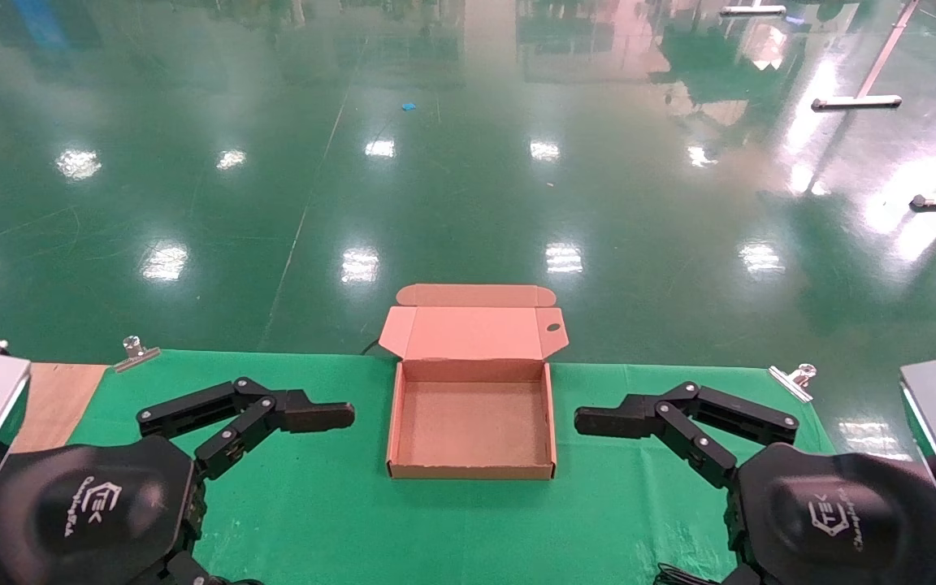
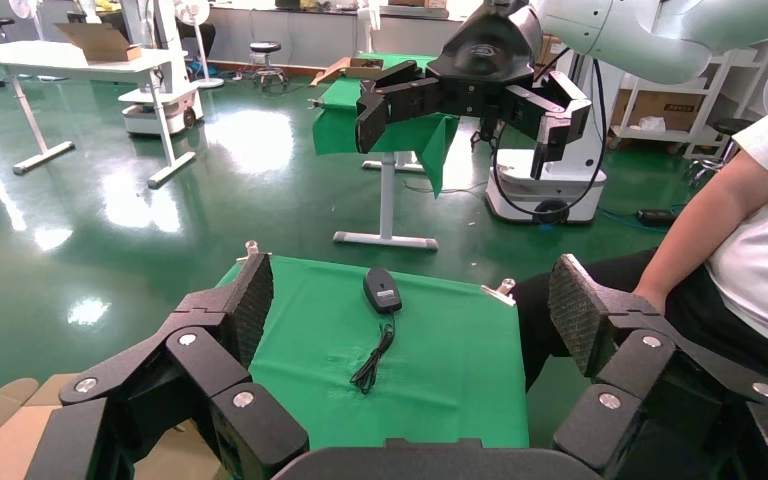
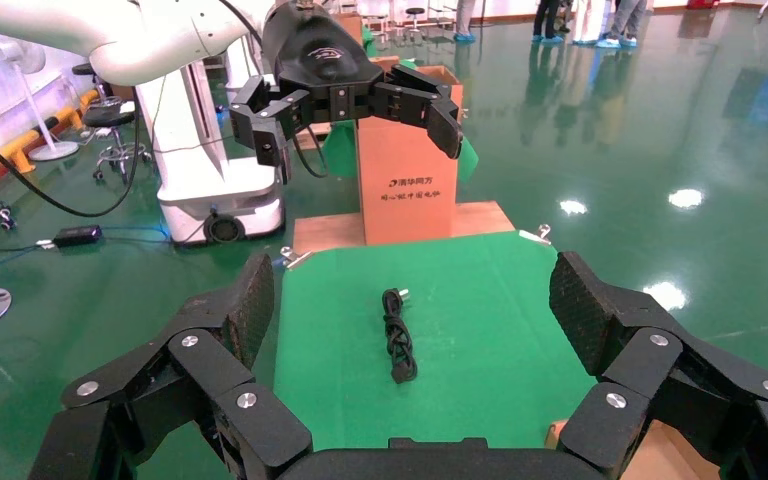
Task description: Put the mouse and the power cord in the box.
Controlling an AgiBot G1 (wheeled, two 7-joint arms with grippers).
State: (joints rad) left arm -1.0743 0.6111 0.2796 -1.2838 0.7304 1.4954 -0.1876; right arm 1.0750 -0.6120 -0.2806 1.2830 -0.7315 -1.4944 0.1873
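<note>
Box (image 1: pixel 470 467) sits open betw. left gripper (image 1: pixel 330 416) & right gripper (image 1: pixel 598 421) fingertips, lid (image 1: pixel 472 331) folded back, interior bare. Green cloth (image 1: pixel 330 512) each side of fingers unobstructed; box walls only barrier.

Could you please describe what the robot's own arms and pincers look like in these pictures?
Both are alike: the left pincer and right pincer are matte black linkage fingers with silver pivot screws and ribbed pads, on rounded glossy black housings with white logo lettering. The arms are white with black cables.

I see matt corrugated cardboard in the box (image 1: pixel 472 422), green cloth over the desk (image 1: pixel 338 504), glossy green floor (image 1: pixel 435 179), rough-textured black gripper pads (image 2: pixel 252 300).
</note>
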